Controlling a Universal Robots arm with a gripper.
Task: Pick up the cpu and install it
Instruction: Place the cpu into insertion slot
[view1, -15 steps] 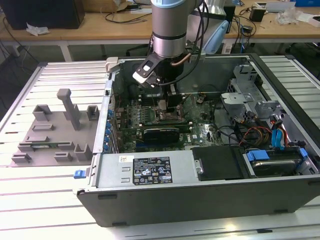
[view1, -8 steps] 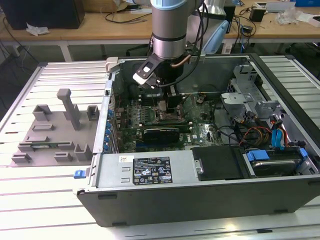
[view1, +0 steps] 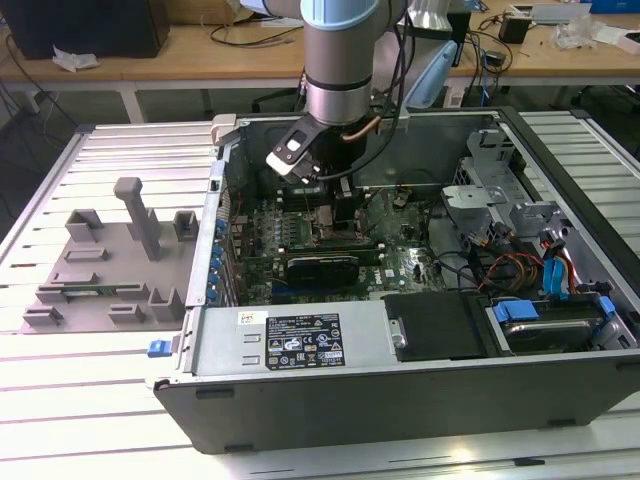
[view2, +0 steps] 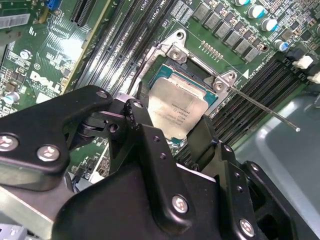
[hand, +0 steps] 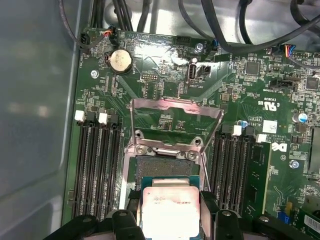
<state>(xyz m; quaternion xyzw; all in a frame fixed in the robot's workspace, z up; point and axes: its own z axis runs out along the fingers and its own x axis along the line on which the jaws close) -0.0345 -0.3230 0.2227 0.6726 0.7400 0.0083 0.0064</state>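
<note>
I have the gripper (view2: 172, 125) down inside the case (view1: 420, 400). The cpu (hand: 170, 211) sits flat between its 2 jaws, which are closed in on 2 opposite edges and grip it. Directly under the jaws is the socket (hand: 159, 167), partly covered by the cpu. Just past the jaw tips the socket's frame (hand: 176, 116) stands hinged open, its lever (view2: 265, 111) off to one side.

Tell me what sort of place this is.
Probably a robotics lab or workshop: an open computer case sits on a slatted metal table, cluttered workbenches stand behind, and the gripper holds the cpu over the motherboard.
</note>
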